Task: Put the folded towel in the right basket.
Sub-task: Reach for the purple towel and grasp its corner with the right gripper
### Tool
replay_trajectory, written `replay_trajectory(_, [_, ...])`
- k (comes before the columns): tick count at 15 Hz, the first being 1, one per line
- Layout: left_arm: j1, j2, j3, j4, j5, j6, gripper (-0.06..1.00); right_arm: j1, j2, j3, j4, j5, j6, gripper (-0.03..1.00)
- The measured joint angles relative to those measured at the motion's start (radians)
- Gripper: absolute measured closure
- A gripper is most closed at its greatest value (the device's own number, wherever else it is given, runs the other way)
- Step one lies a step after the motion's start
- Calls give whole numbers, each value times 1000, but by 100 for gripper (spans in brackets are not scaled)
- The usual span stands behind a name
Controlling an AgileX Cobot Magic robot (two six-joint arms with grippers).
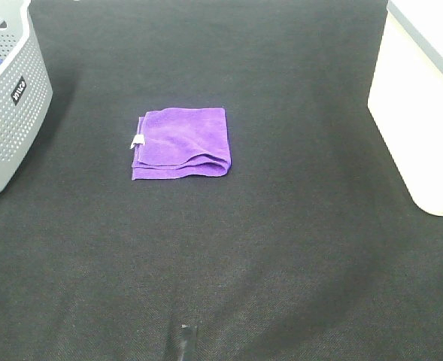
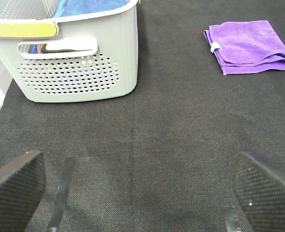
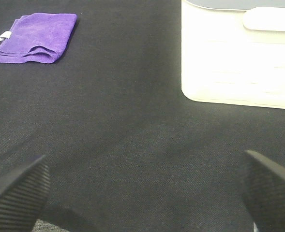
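Left gripper point(image 2: 140, 193): jaws spread wide, empty, over black mat point(image 1: 281, 263). Right gripper point(image 3: 144, 193): same, spread, holding nothing. Folded purple towel point(image 1: 181, 143) flat mid-mat, between grey basket point(image 1: 10, 105) and white right basket point(image 1: 420, 113), touching neither; blue cloth point(image 2: 89, 9) inside the grey one

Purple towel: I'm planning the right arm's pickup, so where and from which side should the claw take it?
Probably from straight above, since the towel lies flat on the mat. In the high view, pinch its right edge, the side facing the white basket, near the front corner where the folded layers bunch thick; the tag marks the looser left edge.
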Motion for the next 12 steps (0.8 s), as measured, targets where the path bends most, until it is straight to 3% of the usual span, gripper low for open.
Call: replay_trajectory(12, [0, 0, 0, 0, 0, 0, -5, 0, 0, 0, 0, 0, 0, 1])
